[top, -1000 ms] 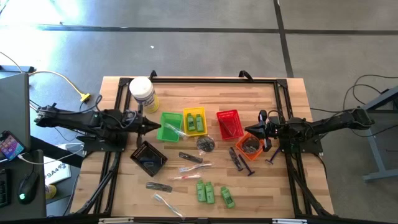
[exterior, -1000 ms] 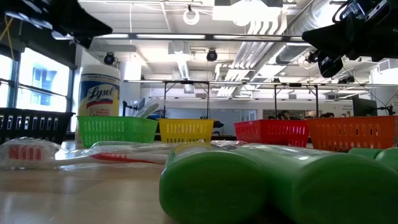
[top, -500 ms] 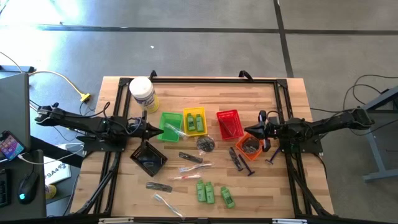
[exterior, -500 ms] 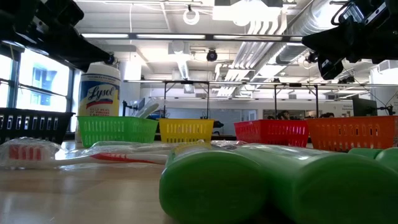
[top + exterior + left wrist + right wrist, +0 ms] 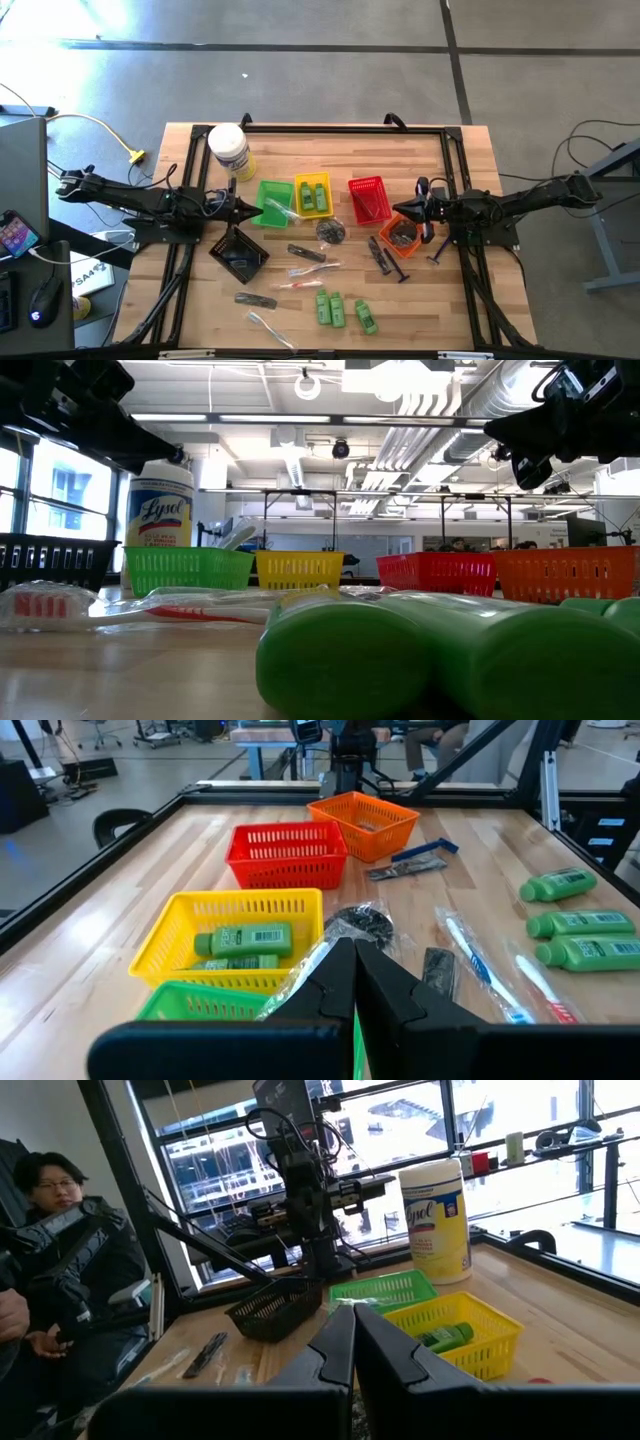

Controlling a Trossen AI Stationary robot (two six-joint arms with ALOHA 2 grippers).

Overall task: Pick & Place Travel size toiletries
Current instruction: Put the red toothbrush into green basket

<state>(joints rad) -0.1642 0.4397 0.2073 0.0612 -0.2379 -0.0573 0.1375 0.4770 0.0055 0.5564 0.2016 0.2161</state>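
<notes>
Travel size toiletries lie loose on the wooden table: three green bottles (image 5: 338,311), black razor sticks (image 5: 385,257), clear-wrapped sticks (image 5: 308,268) and a dark round piece (image 5: 331,232). Two more green bottles (image 5: 245,938) lie in the yellow basket (image 5: 313,195). My left gripper (image 5: 245,208) hovers shut just left of the green basket (image 5: 272,203), holding nothing. My right gripper (image 5: 412,210) hovers shut over the orange basket (image 5: 402,232), between it and the red basket (image 5: 368,198), also holding nothing. In each wrist view the fingers (image 5: 355,975) (image 5: 353,1342) are pressed together.
A large white jar with a yellow label (image 5: 228,148) stands at the far left. A black basket (image 5: 238,252) sits near my left gripper. A black frame rail (image 5: 340,128) runs around the table. A person (image 5: 60,1270) sits beyond the table's left side.
My left gripper has sunk toward the table, staying shut; for the last half second it has kept still.
</notes>
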